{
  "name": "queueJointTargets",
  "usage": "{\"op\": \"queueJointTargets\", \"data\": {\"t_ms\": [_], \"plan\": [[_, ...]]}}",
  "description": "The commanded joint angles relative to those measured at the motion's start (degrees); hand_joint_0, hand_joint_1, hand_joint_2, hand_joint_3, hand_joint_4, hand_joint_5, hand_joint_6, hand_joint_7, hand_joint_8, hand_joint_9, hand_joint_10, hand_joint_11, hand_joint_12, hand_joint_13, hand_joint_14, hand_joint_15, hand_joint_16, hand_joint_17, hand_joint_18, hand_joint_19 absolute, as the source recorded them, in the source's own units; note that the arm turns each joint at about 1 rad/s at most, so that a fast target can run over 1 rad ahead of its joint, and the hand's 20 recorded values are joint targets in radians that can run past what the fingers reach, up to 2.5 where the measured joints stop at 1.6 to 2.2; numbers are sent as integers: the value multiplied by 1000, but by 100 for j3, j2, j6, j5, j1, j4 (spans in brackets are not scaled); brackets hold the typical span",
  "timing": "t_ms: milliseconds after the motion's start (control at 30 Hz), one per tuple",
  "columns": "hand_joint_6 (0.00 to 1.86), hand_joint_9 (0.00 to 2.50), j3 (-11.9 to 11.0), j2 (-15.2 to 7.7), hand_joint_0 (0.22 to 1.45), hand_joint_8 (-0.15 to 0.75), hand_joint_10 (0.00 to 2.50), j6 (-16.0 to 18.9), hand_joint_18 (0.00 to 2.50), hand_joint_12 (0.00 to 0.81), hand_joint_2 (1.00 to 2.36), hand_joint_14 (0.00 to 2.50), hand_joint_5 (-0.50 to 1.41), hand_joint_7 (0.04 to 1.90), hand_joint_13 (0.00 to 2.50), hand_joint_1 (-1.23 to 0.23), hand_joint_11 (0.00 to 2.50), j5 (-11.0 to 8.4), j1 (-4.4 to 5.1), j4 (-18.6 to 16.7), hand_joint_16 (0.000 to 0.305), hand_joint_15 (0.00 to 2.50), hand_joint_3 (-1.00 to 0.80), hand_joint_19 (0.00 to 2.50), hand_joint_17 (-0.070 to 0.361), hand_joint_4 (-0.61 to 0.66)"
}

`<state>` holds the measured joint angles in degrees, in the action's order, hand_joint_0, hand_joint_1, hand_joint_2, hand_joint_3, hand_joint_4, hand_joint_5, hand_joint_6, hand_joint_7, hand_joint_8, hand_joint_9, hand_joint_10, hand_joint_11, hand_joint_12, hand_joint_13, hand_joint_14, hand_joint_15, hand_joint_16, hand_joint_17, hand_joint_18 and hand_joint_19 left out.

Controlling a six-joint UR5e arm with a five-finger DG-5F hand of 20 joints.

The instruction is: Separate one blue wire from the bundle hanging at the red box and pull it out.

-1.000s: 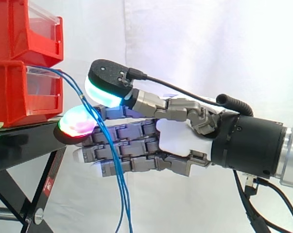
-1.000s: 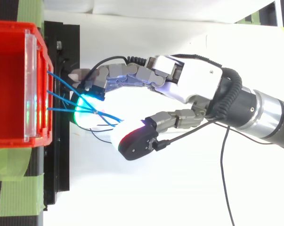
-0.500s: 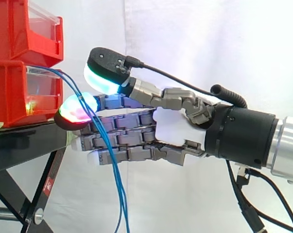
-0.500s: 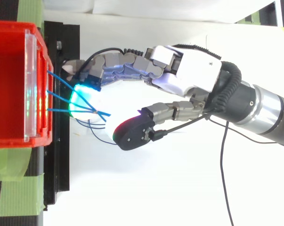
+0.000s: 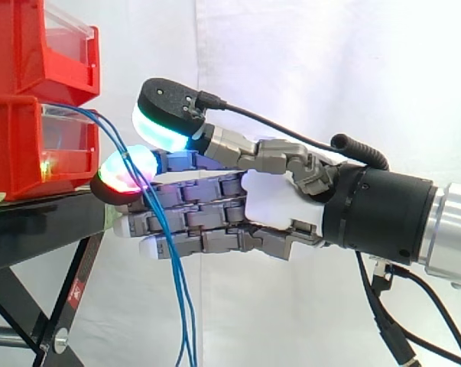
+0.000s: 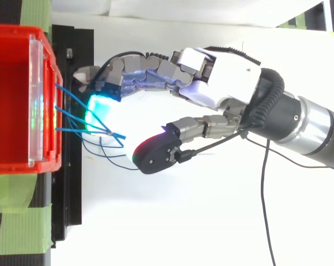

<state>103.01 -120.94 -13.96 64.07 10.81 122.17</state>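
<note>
Several blue wires (image 5: 181, 306) leave the lower red bin (image 5: 31, 145) and hang down past the stand's edge. In the top view the blue wires (image 6: 72, 115) run from the bin's (image 6: 11, 100) clear front and meet in a bunch by a glowing fingertip. My hand (image 5: 272, 202) reaches in from the right, its fingers nearly straight and pointing at the bin. The wires cross the fingers on the near side and pass through the gap between fingers and thumb. The thumb (image 6: 155, 154) stands apart from the fingers, so nothing is pinched. The hand (image 6: 222, 83) is open.
A second red bin (image 5: 43, 46) is stacked on the lower one. Both rest on a black stand (image 5: 39, 229) with slanted legs. Green tape (image 6: 22, 233) holds the stand's top. A white curtain hangs behind.
The hand has shifted left toward the bins, its fingertips now at the stand's edge. The thumb has drawn a little nearer the fingers. The hanging wires have swung slightly left.
</note>
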Motion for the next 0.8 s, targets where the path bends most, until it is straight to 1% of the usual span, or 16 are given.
{"op": "queueJointTargets", "data": {"t_ms": [0,367,433,567,767], "plan": [[526,295,0,0,615,296,5,-2,409,392,1006,10,-171,1244,390,-692,208,0,0,0,55,278,-437,458,125,272],[530,303,0,0,621,298,5,-19,417,391,1005,11,-171,1237,394,-715,206,-8,0,-18,55,281,-447,469,124,270],[530,303,0,0,618,298,5,-46,418,391,1005,10,-171,1237,396,-713,206,-35,26,-18,55,278,-445,466,124,272],[530,303,0,0,616,298,5,-336,419,392,1005,10,-171,1232,397,-709,206,-131,70,0,55,287,-441,466,124,271],[529,304,0,-9,612,298,5,-555,421,393,1006,10,-171,1236,398,-701,209,-193,70,-26,55,286,-439,474,124,273]]}}
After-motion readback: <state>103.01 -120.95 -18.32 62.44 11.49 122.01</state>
